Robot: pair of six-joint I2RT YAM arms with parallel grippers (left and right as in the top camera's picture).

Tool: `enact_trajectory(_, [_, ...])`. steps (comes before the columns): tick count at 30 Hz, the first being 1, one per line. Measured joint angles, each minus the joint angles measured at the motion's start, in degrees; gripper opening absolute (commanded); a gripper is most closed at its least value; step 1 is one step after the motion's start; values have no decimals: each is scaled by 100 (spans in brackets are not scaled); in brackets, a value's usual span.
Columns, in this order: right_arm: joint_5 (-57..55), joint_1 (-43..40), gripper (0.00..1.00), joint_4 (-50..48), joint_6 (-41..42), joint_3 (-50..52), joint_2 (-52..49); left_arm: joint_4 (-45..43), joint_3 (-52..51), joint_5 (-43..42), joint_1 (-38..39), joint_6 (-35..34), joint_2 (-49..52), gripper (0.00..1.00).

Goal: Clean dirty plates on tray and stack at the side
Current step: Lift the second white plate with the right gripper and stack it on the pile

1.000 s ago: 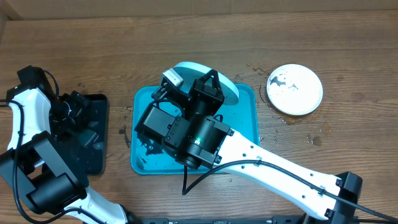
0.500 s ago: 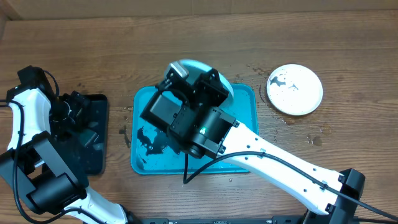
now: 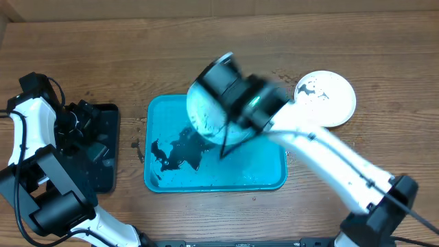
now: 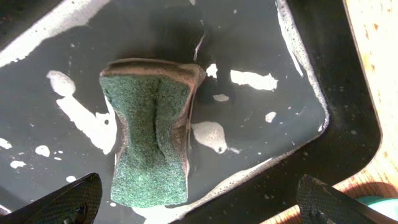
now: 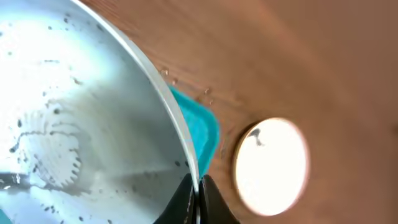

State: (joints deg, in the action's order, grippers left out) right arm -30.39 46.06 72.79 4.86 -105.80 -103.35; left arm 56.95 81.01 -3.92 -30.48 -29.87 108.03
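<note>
Jaws on the right arm are shut on the rim of a pale plate (image 3: 202, 113). From above, it has just been tilted and lowered over the blue tray (image 3: 260, 171), left of the white plate (image 3: 326, 99) on the worktop (image 3: 384, 55). That view is blurry, so I think it goes to the stack. Left wrist: left jaws gape wide over a green sponge (image 4: 152, 146) in the black tray (image 4: 261, 37), not touching it. Right wrist: the specked rim sits between the jaws.

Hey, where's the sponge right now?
In the left wrist view the green sponge lies in the wet black tray, just ahead of the open left claw, at the table's left side.
</note>
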Motion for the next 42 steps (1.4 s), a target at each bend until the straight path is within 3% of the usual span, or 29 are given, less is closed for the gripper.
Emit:
enact_trajectory(5, [2087, -2151, 4, -120, 149, 0, -2, 0, 0, 0, 0, 0, 0, 100])
enact_trajectory(7, [2870, -3381, 4, -83, 186, 0, -7, -2, 0, 0, 0, 0, 0, 100])
enact_trajectory(12, [3748, -5154, 4, -129, 236, 317, 0, -4, 0, 2, 0, 2, 0, 100])
enact_trajectory(18, [3912, -6435, 4, -1799, 649, 1991, -9, 2, 0, 2, 0, 0, 0, 100])
enact_trajectory(22, [3899, -6583, 4, -2627, 1003, 2787, -11, -4, 0, 0, 0, 0, 0, 100])
enact_trajectory(28, [3901, -6483, 5, -2728, 1150, 3049, -11, -7, 0, 0, 0, 2, 0, 100])
enact_trajectory(29, [3904, -6457, 15, -2721, 1161, 3051, -11, -2, 0, 0, 0, 2, 0, 100])
enact_trajectory(31, [3915, -6406, 22, -2719, 1137, 3060, -11, -2, 0, 0, 0, 2, 0, 100])
enact_trajectory(32, [3921, -6387, 34, -2697, 1189, 3062, -11, -4, 0, 0, 0, 0, 0, 100])
enact_trajectory(33, [3919, -6363, 41, -2688, 1169, 3062, -11, -4, 0, 0, 0, 2, 0, 100])
enact_trajectory(39, [4277, -6133, 58, -2127, 1202, 3082, -9, -2, 0, 0, 0, 2, 0, 100])
enact_trajectory(42, [4712, -6107, 59, -1593, 1161, 3082, 234, -2, 0, 0, 0, 2, 0, 100])
